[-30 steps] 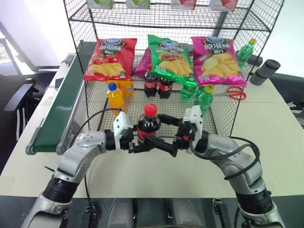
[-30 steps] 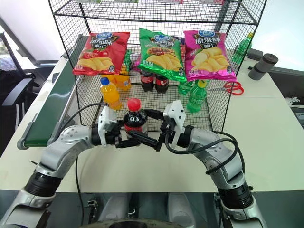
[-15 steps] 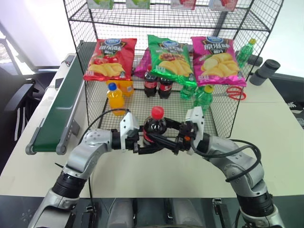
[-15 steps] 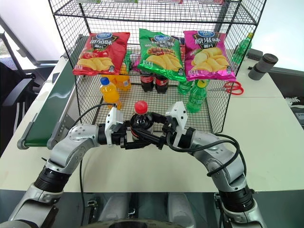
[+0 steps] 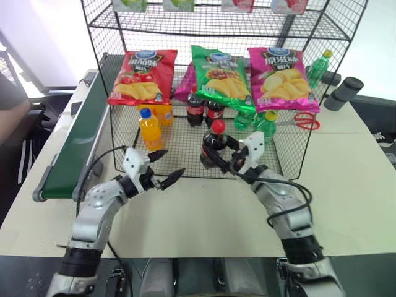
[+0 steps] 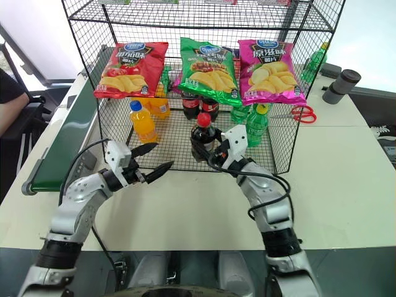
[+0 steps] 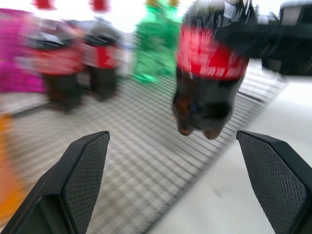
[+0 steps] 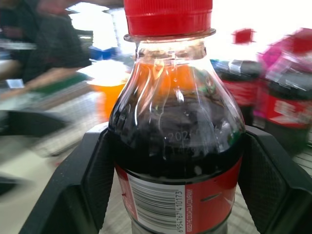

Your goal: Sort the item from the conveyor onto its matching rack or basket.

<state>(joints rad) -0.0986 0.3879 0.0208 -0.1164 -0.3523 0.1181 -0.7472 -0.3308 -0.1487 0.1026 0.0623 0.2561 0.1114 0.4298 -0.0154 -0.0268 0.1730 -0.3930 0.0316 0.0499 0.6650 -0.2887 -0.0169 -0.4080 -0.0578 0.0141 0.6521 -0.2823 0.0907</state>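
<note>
The green conveyor (image 5: pixel 77 145) runs along the table's left edge. Beside it, the left gripper (image 5: pixel 168 166) hovers with fingers spread wide, holding nothing. To its right, the right gripper (image 5: pixel 218 159) clamps the cola bottle (image 5: pixel 213 147) (red cap up) over the front edge of the black wire rack (image 5: pixel 185 139).

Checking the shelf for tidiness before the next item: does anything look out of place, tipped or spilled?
One oddity: red-handled scissors lie on the table beside the rack, unrelated to the snacks. The cola bottle is upright, and the right gripper still holds it. No spill or damage shows.
</note>
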